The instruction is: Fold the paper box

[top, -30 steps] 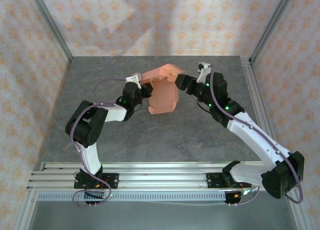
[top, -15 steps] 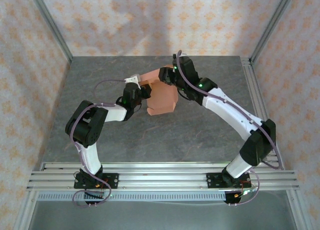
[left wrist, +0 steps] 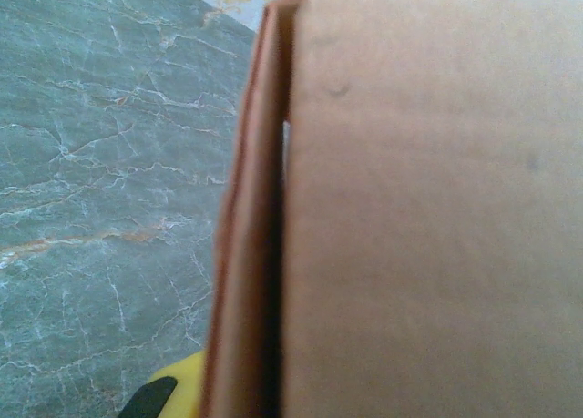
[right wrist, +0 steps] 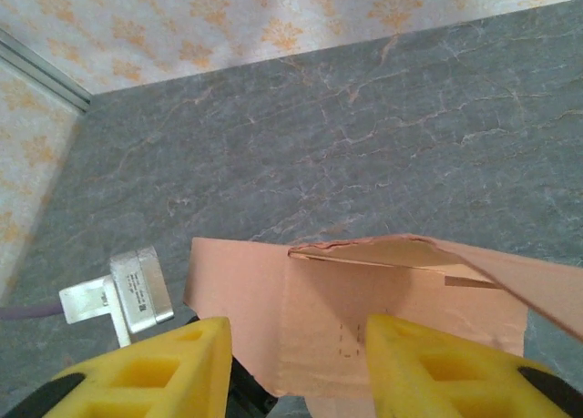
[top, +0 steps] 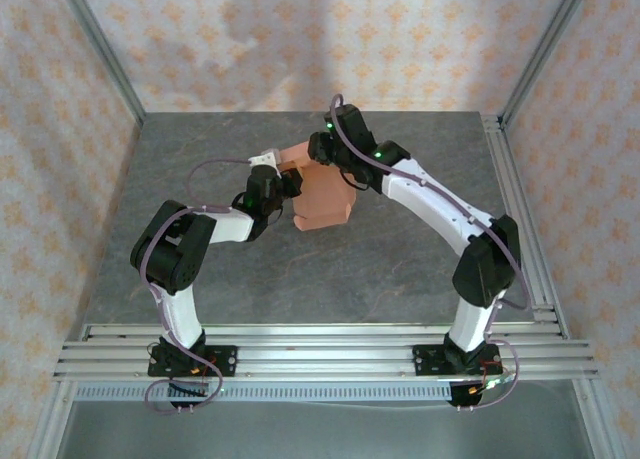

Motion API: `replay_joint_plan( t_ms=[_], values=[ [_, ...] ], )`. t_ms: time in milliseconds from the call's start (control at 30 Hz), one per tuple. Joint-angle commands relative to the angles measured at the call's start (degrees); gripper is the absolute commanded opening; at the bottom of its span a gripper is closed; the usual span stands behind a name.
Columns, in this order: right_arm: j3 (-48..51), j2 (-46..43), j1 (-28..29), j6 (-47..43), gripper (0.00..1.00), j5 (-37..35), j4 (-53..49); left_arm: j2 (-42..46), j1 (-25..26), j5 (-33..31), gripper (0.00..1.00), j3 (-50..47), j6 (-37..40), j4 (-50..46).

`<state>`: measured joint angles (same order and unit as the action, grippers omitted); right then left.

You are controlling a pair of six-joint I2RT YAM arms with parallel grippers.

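Midway, at frame centre, box (top: 322, 197) appears half-formed; left gripper (top: 288, 182) clamps its left edge; right gripper (right wrist: 296, 338) straddles the top, jaws apart; flaps not yet closed.

The paper box (top: 325, 201) of thin salmon-orange cardboard sits between the left claw (top: 290, 184) and the right claw (top: 322, 159), barring any straight pass from one to the other. Just left of the right claw, a white labelled block (right wrist: 123, 290) on the left wrist crowds in. Beyond the right claw, the grey marbled worktop (right wrist: 383, 117) lies bare up to the patterned wall (right wrist: 228, 17).
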<state>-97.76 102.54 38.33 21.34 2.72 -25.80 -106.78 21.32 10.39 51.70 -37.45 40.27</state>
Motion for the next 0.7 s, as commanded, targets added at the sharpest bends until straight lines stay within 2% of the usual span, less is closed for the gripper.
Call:
replay_joint_plan(
  t_ms=[0,333,400,467,533,567,600,667],
  values=[
    [-2.84,1.49,0.35,0.81,0.38,0.52,-1.70,-0.18,-0.16,-1.25,0.00,1.48,0.76,0.25],
    [-3.45,2.03,0.35,1.18,0.04,1.04,-1.63,-0.09,-0.25,-1.12,0.00,1.32,1.22,-0.13],
    [-3.40,1.83,0.35,1.03,0.00,1.21,-1.53,-0.18,-0.23,-1.14,0.00,1.43,1.24,-0.19],
    [-3.40,1.44,0.35,0.74,0.07,1.68,-1.38,-0.16,-0.23,-1.16,0.00,1.51,1.22,-0.20],
    [-2.51,0.31,0.35,0.12,0.33,2.31,-0.91,-0.18,-0.31,-1.07,0.00,1.64,1.15,-0.54],
    [-1.68,-0.60,0.39,-0.38,0.43,2.54,-0.27,-0.10,-0.47,-0.84,0.00,1.64,1.04,-0.63],
    [-0.22,-1.93,0.35,-1.04,0.50,2.98,0.77,-0.02,-0.63,-0.61,0.00,1.53,0.97,-0.89],
    [3.26,-5.17,0.35,-2.93,0.56,4.24,3.47,0.08,-1.06,0.06,0.00,1.44,0.97,-1.14]
  ],
)
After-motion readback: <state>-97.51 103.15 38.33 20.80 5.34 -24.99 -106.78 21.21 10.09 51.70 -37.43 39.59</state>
